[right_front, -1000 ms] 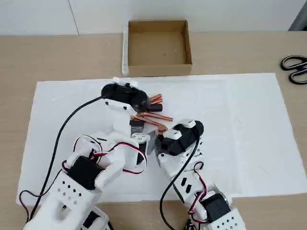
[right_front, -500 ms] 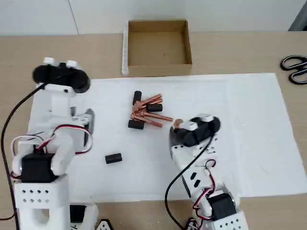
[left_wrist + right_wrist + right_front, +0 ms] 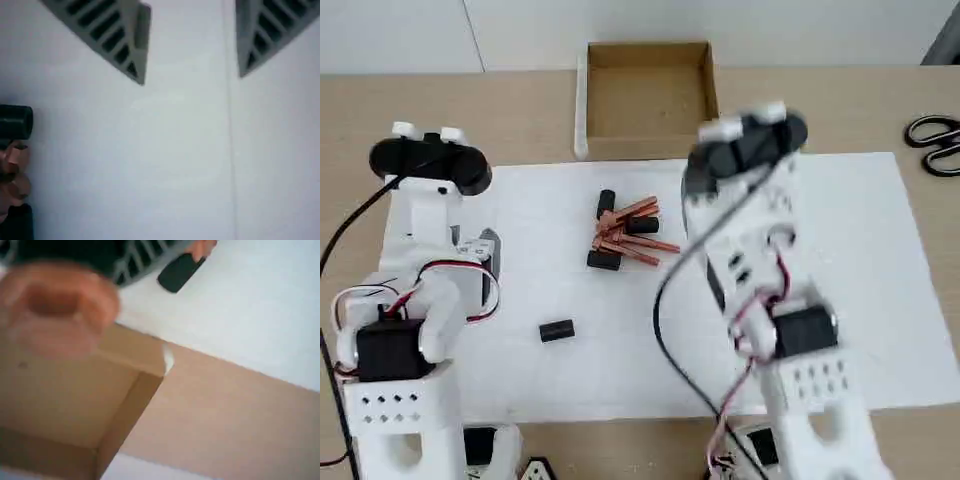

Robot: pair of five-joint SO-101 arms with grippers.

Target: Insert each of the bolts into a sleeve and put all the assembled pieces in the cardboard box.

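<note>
Right jaws, bolt point(image 3: 60, 310) now at box point(image 3: 650, 95)

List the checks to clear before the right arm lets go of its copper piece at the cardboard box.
1. Grip: right gripper shut on the bolt: ok.
2. Sleeve fitted on that bolt: cannot tell, blurred.
3. Position: the high view shows the right gripper still short of the cardboard box, near a corner: not ok yet.
4. Room in the box: floor bare in the high view: ok.
5. Left gripper open over the white sheet, away from the box: ok.
6. Task finished: loose bolts and sleeves lie on the sheet: not ok.
</note>
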